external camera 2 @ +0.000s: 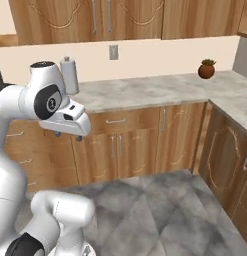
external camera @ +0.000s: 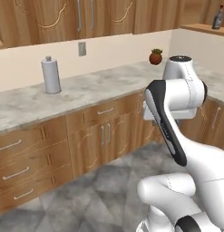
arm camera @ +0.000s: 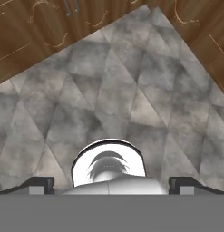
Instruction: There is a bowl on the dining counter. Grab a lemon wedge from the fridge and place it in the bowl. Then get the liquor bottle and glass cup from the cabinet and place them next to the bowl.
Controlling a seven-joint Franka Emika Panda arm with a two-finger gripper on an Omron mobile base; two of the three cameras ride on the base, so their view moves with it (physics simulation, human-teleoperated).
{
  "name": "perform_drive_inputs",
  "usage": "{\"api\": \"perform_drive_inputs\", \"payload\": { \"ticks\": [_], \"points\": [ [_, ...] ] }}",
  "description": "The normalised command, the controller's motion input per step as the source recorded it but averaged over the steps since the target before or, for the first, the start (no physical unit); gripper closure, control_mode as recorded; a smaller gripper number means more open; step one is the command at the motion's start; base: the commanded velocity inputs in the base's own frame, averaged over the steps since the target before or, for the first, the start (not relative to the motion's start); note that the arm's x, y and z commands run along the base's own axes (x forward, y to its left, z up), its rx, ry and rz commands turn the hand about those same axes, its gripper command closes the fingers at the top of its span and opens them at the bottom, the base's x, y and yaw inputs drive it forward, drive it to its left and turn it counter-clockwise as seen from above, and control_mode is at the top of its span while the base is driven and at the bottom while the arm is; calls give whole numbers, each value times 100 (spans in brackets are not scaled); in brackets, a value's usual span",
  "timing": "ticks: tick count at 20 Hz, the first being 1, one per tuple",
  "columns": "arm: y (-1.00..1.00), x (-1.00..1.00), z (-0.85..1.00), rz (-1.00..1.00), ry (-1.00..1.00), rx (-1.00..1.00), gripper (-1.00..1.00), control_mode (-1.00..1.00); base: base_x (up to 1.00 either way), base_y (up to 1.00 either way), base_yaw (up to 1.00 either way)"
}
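My gripper (external camera 2: 68, 136) hangs from the folded arm and points down at the grey tiled floor. In the hand view my gripper (arm camera: 112, 183) is open, its fingertips (arm camera: 38, 183) far apart with nothing between them. The liquor bottle (external camera: 218, 18), dark with a red cap, stands on a plank shelf (external camera: 202, 28) high at the back right, well beyond the hand. The cabinet (external camera: 86, 18) with carved-panel doors runs along the top of the wall, doors shut. The bowl, dining counter, lemon wedge, fridge and glass cup are out of view.
A marbled wall counter (external camera: 99, 86) on wood drawers and doors turns a corner at the right. A paper towel roll (external camera: 51, 74) and a small potted plant (external camera: 155, 56) stand on it. Open tiled floor (external camera 2: 160, 210) lies ahead.
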Motion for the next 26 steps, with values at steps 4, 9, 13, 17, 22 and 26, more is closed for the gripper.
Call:
{"api": "perform_drive_inputs", "payload": {
  "ticks": [4,9,13,17,22,26],
  "points": [
    [0,0,0,0,0,0,-100,100,100,0,-42],
    [0,0,0,0,0,0,-100,100,100,0,-45],
    [0,0,0,0,0,0,-100,100,100,-1,-47],
    [0,0,0,0,0,0,-100,100,100,0,-49],
    [0,0,0,0,0,0,-100,100,100,-1,-48],
    [0,0,0,0,0,0,-100,100,87,-4,-47]
  ]
}}
